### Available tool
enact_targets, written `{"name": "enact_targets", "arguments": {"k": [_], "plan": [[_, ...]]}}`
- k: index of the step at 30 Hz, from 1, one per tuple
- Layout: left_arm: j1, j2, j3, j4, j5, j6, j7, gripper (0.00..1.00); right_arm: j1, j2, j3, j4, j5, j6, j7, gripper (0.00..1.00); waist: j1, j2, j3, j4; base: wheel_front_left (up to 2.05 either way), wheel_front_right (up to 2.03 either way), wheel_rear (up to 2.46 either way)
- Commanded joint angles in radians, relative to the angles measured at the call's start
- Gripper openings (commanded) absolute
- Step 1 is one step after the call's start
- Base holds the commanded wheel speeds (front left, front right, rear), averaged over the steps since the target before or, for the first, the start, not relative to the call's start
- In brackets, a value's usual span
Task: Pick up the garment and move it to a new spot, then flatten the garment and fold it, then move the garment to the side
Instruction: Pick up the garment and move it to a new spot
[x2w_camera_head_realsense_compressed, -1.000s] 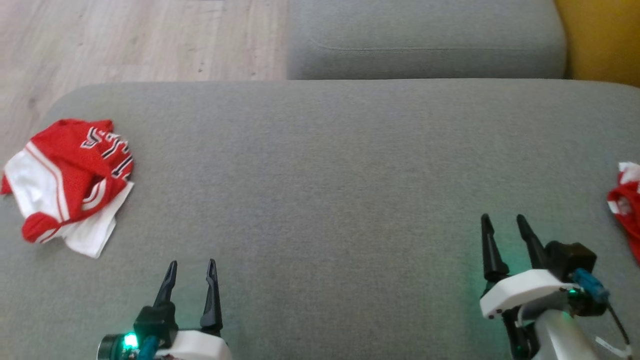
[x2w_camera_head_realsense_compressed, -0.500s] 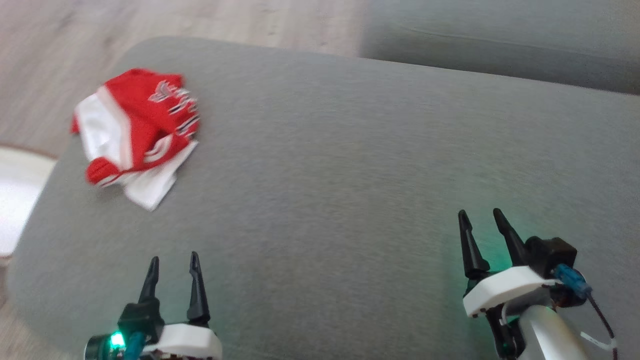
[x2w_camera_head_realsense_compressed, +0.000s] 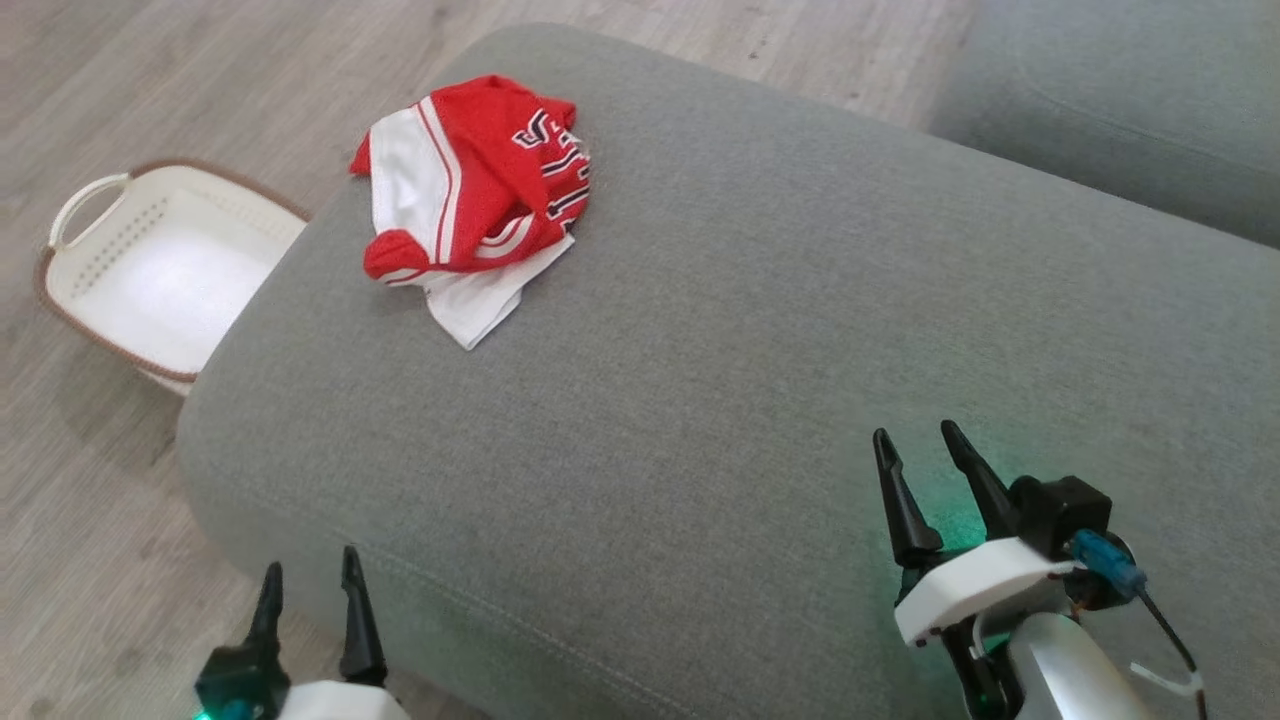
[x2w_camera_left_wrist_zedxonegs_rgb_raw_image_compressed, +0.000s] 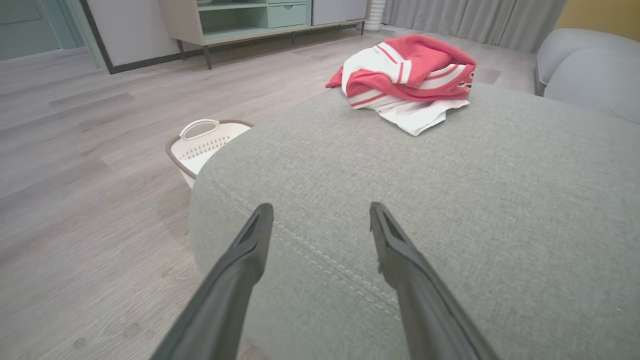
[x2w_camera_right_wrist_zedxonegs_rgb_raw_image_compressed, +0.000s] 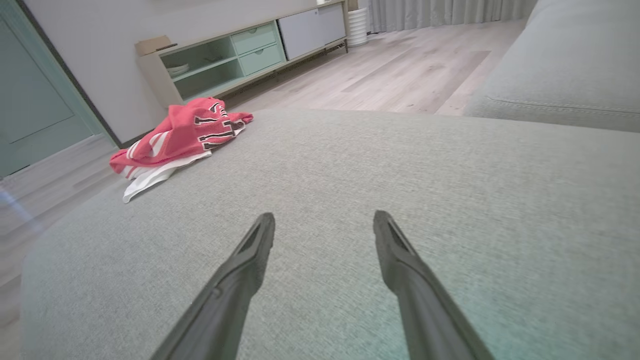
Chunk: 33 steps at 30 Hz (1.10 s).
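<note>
The garment (x2w_camera_head_realsense_compressed: 470, 200), a bunched piece of bright red soft fabric with white side panels, thin red-and-white stripe trim and black-and-white lettering, lies on the far left corner of the grey woven-fabric sofa cushion (x2w_camera_head_realsense_compressed: 720, 380), close to the cushion's left edge.

The left tool (x2w_camera_head_realsense_compressed: 310, 560), two long dark fingers on a white housing, is positioned at the near left edge of the cushion, partly over the pale wood-plank floor (x2w_camera_head_realsense_compressed: 90, 520). Its jaws stand apart with nothing between them. The garment lies well ahead of this tool and slightly to its right.

The right tool (x2w_camera_head_realsense_compressed: 914, 430) is positioned over the near right part of the cushion. Its jaws are likewise spread and empty. The garment lies far ahead and to its left, with bare cushion between.

A white perforated plastic basket (x2w_camera_head_realsense_compressed: 100, 250) with a brown rim stands on the floor just beside the cushion's left side, near the garment.
</note>
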<state>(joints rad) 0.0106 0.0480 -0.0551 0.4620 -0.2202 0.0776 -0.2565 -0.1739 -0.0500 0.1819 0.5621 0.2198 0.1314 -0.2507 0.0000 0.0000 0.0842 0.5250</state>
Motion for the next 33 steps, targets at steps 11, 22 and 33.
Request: {"name": "enact_targets", "arguments": {"k": [11,22,33], "plan": [[-0.161,0.021,0.163,-0.035,-0.033,-0.131,-0.005,1.00,-0.074,0.000,0.050,-0.073,-0.040,-0.001,-0.011,1.00,0.0000,0.0000,0.123,-0.065,0.00,0.00,0.00],[-0.475,0.152,0.218,0.037,0.022,-0.199,-0.005,1.00,-0.144,0.000,0.049,-0.179,-0.104,-0.001,-0.006,1.00,0.0000,0.0000,0.295,-0.177,0.00,0.00,0.00],[-0.700,0.242,0.218,0.306,-0.010,-0.207,-0.005,1.00,-0.156,-0.013,0.042,-0.318,-0.125,-0.001,0.043,1.00,0.0000,0.0000,0.419,-0.273,0.00,0.00,0.00]]}}
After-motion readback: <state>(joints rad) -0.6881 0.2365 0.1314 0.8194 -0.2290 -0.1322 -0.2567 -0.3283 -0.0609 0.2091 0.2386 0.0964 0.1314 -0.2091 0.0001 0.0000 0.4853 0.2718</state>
